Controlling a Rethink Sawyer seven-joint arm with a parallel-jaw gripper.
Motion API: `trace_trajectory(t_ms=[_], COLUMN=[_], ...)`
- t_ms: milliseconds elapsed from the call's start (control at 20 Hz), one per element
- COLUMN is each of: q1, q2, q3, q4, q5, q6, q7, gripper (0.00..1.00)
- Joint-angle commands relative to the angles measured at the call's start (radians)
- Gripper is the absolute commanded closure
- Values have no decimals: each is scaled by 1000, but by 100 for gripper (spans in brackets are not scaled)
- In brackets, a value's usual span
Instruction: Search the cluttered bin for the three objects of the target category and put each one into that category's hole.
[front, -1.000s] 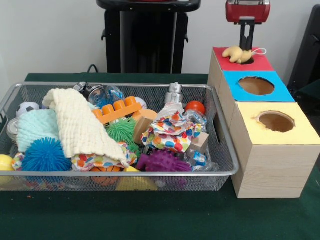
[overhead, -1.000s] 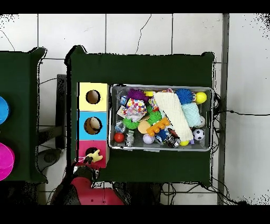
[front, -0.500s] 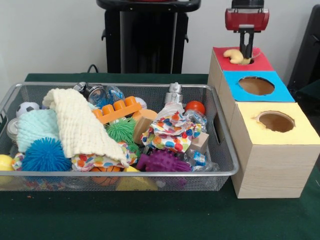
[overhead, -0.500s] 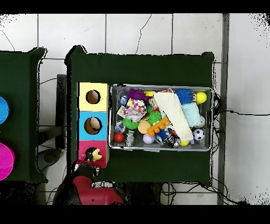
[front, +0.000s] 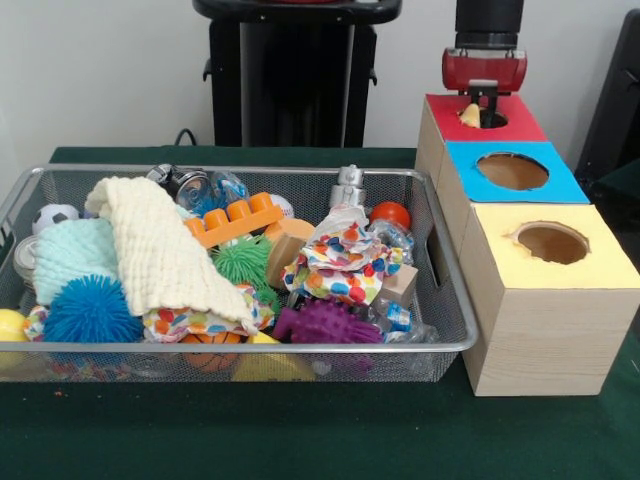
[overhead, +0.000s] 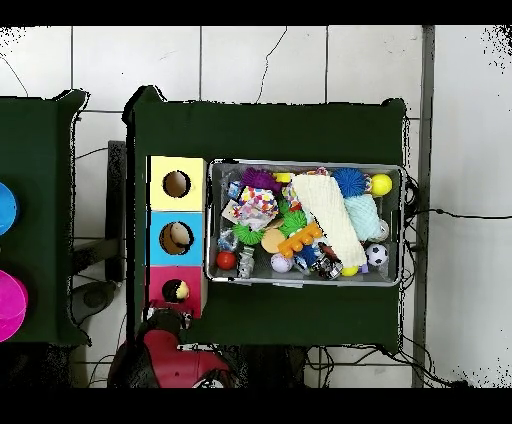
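The gripper is low over the red hole; its hold on the yellow toy, at 9 o'clock of it, I cannot tell; the toy may snag on the rim

We see the red top of the box of holes under the gripper, with a plain pale wall behind it.

The front camera sits low and close at the bench edge, facing the wire bin and the box of holes. The overhead camera looks straight down from high up, showing both, turned half round, amid tiled floor.
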Motion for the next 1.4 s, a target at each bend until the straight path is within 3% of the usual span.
trace_trajectory(t_ms=[50,200,550,850,1400], q1=[10,-38,-133,-150,-195], q2=[186,193,88,-9,-118], q3=[-2,65,175,170,203], q4=[-144,-158,-132,-105,-48], q5=[61,22,-36,-26,-25], q6=[-21,-17,53,82,198], q7=[169,212,248,216,216], gripper=[100,100,100,100,100])
